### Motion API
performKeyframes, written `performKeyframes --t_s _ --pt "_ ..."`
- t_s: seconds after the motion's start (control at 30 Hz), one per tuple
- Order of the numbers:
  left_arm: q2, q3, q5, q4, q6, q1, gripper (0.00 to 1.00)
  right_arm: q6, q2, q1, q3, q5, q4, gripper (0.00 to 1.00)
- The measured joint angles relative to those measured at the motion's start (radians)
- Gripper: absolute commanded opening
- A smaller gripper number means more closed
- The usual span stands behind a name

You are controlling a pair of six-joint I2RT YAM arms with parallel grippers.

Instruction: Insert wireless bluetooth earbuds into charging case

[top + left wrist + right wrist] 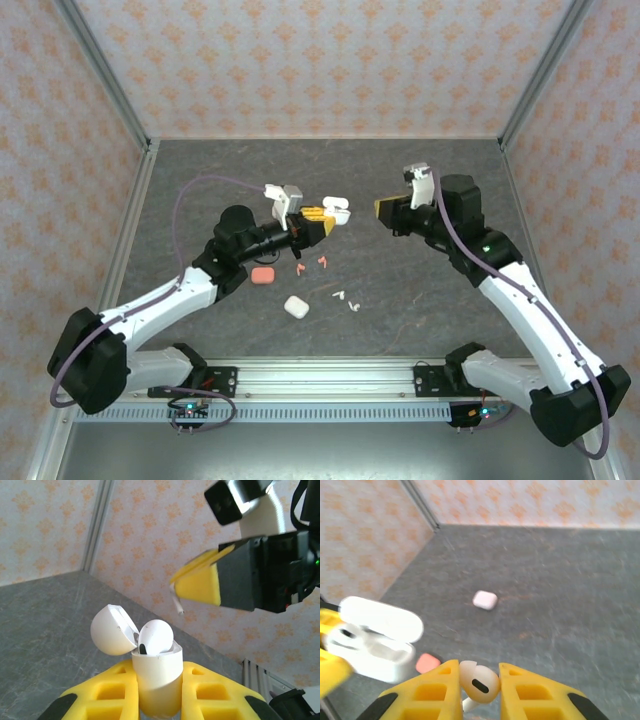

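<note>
Left claw is clamped on an open white case, lid flipped back, with one seated earbud poking out. Right claw pinches a second white earbud just beside it, up off the worktop. Mid-worktop lie loose white earbuds, pink earbuds, a pink case and a shut white case.

The left pincer is gripping the open case above the counter, with a seated earbud sitting in it. Just to the right, the right pincer is facing it, clamping a held earbud. Below, the far shut case and the near shut case are lying left of the loose earbuds.
</note>
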Motion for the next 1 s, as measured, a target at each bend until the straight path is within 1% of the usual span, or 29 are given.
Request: performKeyframes --t_s 0.17,0.33,0.6,1.0 --pt "0.021 0.019 0.000 0.019 -0.009 -0.015 0.00 -0.022 0.006 0.051 0.023 -0.009 0.069 0.21" --pt "0.031 0.022 0.000 0.030 -0.009 -0.026 0.00 -0.043 0.038 0.072 0.042 -0.010 0.094 0.21" --pt "0.036 0.028 0.000 0.034 -0.009 -0.032 0.00 -0.065 0.085 0.099 0.047 -0.010 0.092 0.20" --pt "0.040 0.029 0.000 0.034 -0.008 -0.032 0.00 -0.099 0.083 0.101 0.047 -0.003 0.042 0.20"
